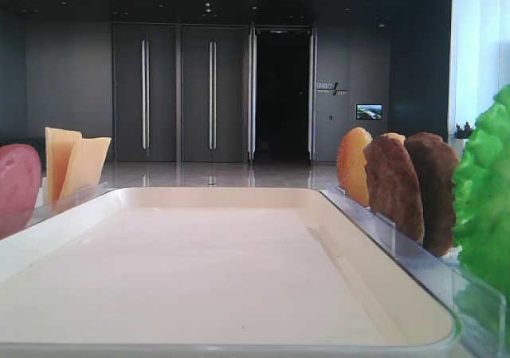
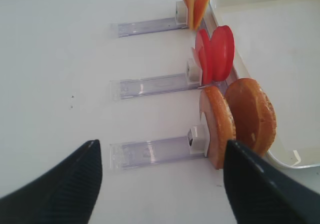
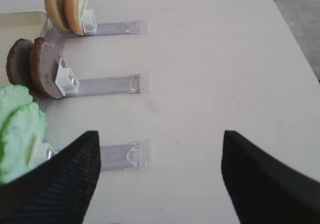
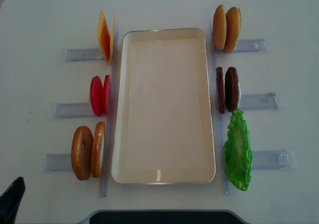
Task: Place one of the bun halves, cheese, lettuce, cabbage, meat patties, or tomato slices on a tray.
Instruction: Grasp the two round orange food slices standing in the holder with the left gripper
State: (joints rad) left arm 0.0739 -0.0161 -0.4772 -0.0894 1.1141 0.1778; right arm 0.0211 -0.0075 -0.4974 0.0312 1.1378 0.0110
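Cream tray (image 4: 164, 104) bare at table centre, bun halves (image 4: 87, 151), tomato slices (image 4: 99, 95), cheese (image 4: 105, 37) upright along its left rim, meat patties (image 4: 227, 89), lettuce (image 4: 237, 150) along right, left gripper (image 2: 160, 184) and right gripper (image 3: 160, 176) wide apart, holding nothing.

No text, label or number is legible anywhere.

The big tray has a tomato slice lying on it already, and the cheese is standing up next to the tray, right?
Not quite. The tray has nothing on it; the tomato slices stand beside it in their holder, as the overhead view shows. The cheese does stand next to the tray.
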